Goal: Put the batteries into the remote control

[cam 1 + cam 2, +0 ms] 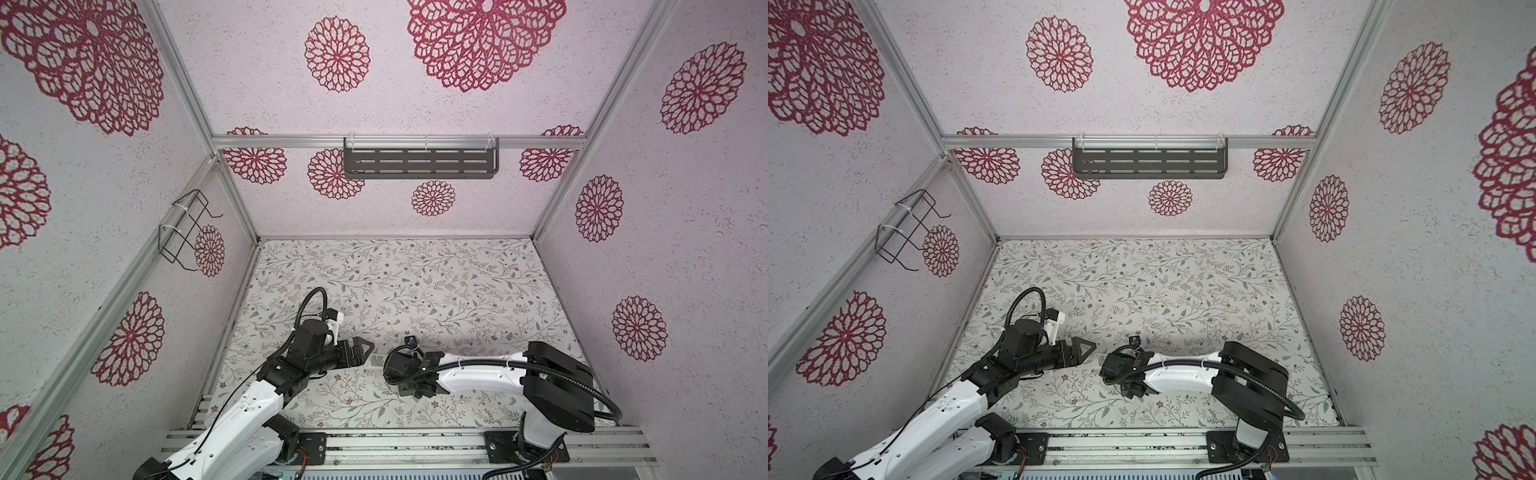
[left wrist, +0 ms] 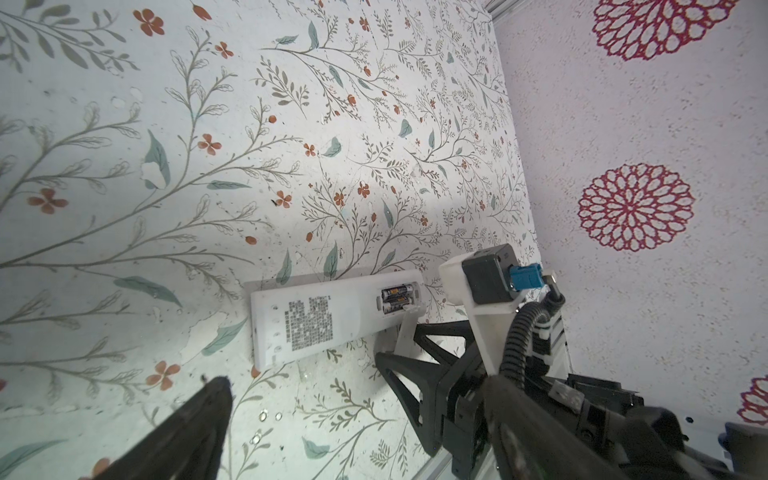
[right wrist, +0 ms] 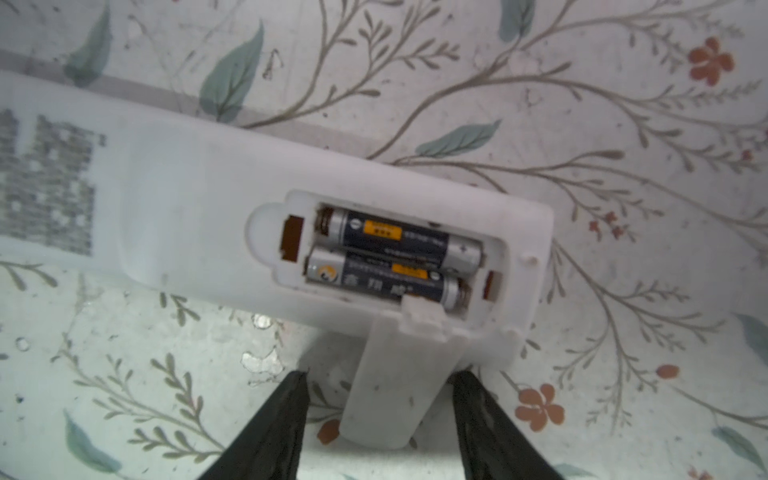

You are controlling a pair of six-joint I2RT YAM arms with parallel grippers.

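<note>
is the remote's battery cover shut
No, the cover sticks out from the remote, leaving both batteries bare.

On table (image 3: 582, 104), remote control (image 3: 187, 216), two batteries (image 3: 395, 253) side by side inside it, cover (image 3: 395, 386) seemingly touching its edge

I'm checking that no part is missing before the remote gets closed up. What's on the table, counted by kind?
Remote: 1
Batteries: 2, both lying in the remote's open compartment
Cover: 1, off, with its clip end at the compartment's edge
Total: 4
</note>
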